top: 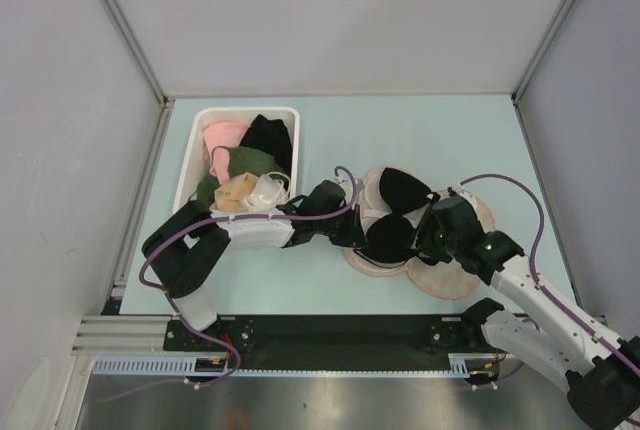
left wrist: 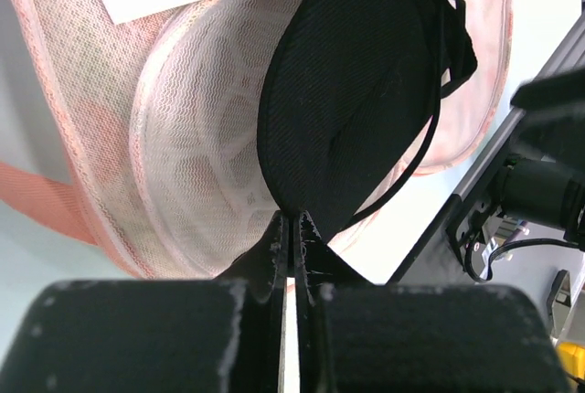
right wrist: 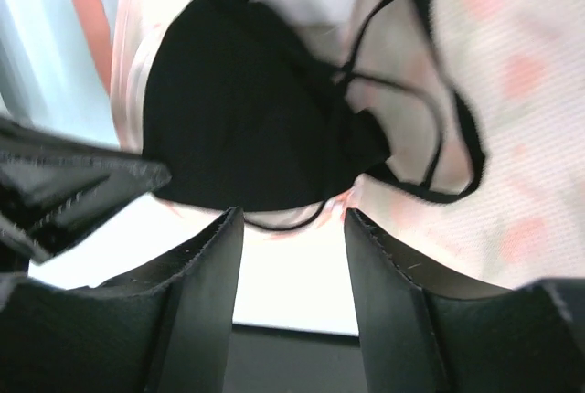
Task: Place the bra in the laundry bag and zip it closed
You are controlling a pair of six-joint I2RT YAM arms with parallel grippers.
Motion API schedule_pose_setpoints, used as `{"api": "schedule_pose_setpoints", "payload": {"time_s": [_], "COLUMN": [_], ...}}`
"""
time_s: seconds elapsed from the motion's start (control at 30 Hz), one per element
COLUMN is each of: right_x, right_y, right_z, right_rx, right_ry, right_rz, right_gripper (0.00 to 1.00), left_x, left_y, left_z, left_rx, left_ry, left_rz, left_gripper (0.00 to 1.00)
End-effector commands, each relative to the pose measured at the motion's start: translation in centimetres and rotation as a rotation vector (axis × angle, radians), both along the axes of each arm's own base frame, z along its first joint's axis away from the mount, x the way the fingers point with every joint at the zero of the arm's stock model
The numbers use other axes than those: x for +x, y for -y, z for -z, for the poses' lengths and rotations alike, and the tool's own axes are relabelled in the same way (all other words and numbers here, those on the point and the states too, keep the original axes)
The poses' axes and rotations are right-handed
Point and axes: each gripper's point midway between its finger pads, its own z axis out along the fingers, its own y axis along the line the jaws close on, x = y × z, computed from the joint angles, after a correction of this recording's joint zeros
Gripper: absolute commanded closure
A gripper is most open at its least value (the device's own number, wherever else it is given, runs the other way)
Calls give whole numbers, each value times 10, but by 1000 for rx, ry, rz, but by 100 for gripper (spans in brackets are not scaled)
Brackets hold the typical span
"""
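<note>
The laundry bag (top: pixel 455 275) lies open at the table's middle right, its pale pink cups up. The black bra (top: pixel 390 238) lies across its left half, one cup farther back and one nearer. My left gripper (top: pixel 352 230) is at the bra's left edge. In the left wrist view the gripper (left wrist: pixel 291 217) is shut on the edge of the black bra (left wrist: pixel 356 91), over the bag's mesh cup (left wrist: pixel 196 155). My right gripper (top: pixel 432 233) is at the bra's right side. In the right wrist view it (right wrist: pixel 292 221) is open and empty, just short of the bra (right wrist: pixel 247 128) and its thin straps.
A white rectangular bin (top: pixel 291 115) stands at the back left, holding pink, green, black and pale garments. Grey walls close in the table on three sides. The left arm's cable (top: pixel 345 175) loops near the bag.
</note>
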Motion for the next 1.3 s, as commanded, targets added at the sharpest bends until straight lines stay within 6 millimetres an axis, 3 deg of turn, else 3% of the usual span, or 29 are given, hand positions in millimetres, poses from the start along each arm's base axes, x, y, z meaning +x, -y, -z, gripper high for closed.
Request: {"api": "schedule_pose_setpoints", "payload": {"time_s": [0.0, 0.1, 0.23, 0.6, 0.67, 0.7, 0.8, 0.97, 1.27], "right_x": [13, 18, 24, 26, 25, 28, 30, 37, 34], "right_y": [14, 9, 2, -2, 1, 6, 16, 43, 65], "right_z": [4, 13, 20, 42, 46, 47, 49, 38, 40], "right_rx": [45, 80, 76, 53, 46, 40, 21, -26, -91], "right_ry": [40, 13, -5, -52, -59, -55, -48, -10, -32], "right_rz": [82, 77, 62, 92, 102, 126, 153, 210, 245], "right_gripper": [49, 51, 62, 71, 76, 85, 100, 100, 100], "left_x": [6, 5, 5, 3, 4, 4, 5, 10, 7], "left_y": [9, 9, 9, 8, 7, 7, 5, -3, -16], "left_z": [-20, -18, -18, -19, -18, -18, -16, -9, 8], "left_rx": [-40, -38, -42, -43, -39, -40, -33, -9, 40], "left_ry": [63, 55, 54, 53, 55, 54, 54, 46, 25], "left_rz": [25, 29, 28, 25, 20, 18, 10, -22, -45], "left_gripper": [98, 99, 99, 100, 100, 100, 100, 100, 100]}}
